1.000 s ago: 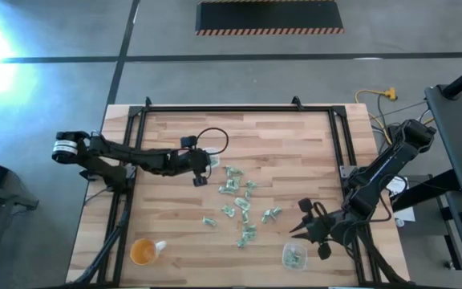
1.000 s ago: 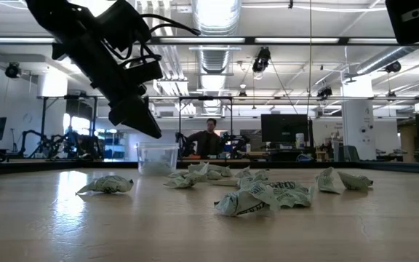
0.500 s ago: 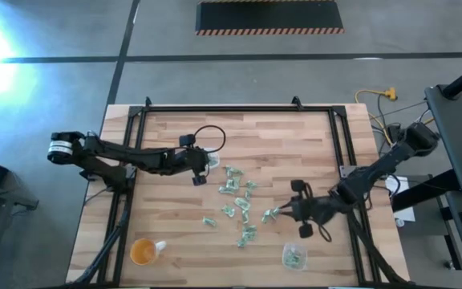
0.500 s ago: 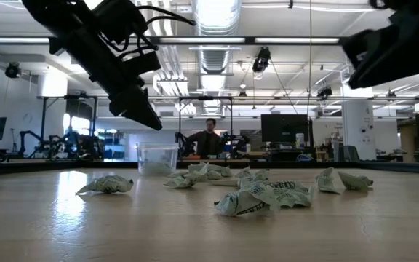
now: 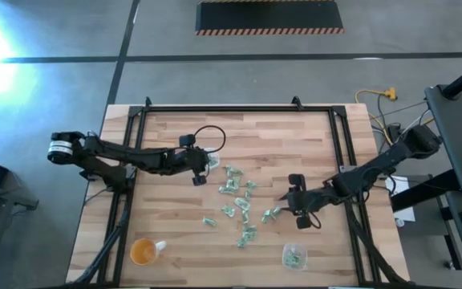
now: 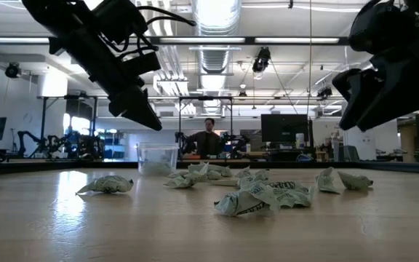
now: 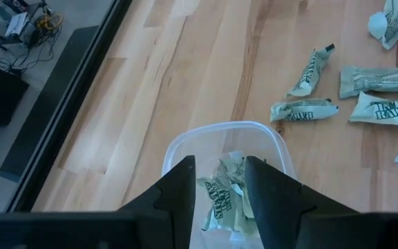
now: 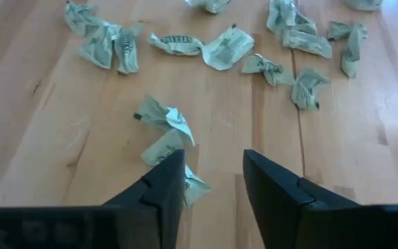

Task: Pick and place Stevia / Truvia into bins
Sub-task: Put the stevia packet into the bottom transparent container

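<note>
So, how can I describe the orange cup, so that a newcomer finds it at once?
Start at the wooden table, seen from above, and go to its near left corner, away from the packets. The orange cup stands alone there, round and tinted, unlike the clear bins.

Two clear bins stood on the table: one (image 5: 211, 161) at the left arm's tip, one (image 5: 294, 256) near the front right edge. A single orange-tinted cup (image 5: 143, 252) sat at the front left. Roughly fifteen crumpled green-and-white packets (image 5: 239, 201) lay loose in the middle; overlaps made an exact count uncertain. Each bin also held a few packets, too bunched to number. Two arms reached in, and one person (image 6: 209, 138) was visible behind the table.
</note>
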### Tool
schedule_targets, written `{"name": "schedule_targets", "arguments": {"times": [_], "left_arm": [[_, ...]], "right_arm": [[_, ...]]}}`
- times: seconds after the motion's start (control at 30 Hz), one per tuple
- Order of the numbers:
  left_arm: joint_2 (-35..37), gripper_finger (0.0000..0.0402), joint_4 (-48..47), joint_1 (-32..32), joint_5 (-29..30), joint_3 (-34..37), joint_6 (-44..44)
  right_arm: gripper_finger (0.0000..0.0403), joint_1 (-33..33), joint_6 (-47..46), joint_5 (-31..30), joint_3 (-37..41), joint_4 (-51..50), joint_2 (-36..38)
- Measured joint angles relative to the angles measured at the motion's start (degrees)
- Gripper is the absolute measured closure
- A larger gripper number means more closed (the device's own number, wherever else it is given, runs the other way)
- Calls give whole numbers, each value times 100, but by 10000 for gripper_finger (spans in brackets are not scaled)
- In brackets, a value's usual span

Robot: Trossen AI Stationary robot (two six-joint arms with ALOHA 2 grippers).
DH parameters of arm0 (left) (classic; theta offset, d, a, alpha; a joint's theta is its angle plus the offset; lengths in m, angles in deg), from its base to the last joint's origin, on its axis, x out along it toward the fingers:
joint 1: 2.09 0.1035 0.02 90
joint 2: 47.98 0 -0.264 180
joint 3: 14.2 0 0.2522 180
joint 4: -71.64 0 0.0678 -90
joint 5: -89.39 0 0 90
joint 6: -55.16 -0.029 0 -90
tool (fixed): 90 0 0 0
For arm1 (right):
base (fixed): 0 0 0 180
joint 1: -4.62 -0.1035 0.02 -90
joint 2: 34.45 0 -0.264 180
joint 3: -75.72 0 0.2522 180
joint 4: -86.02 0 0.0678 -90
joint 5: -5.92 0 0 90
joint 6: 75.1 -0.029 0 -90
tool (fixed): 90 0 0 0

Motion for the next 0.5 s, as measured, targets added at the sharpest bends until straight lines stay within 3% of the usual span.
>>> {"name": "schedule_targets", "arguments": {"times": [0.5], "left_arm": [[-2,290,2,-4,-2,0,5]], "right_arm": [[236,412,-158,441,282,460,-10]]}}
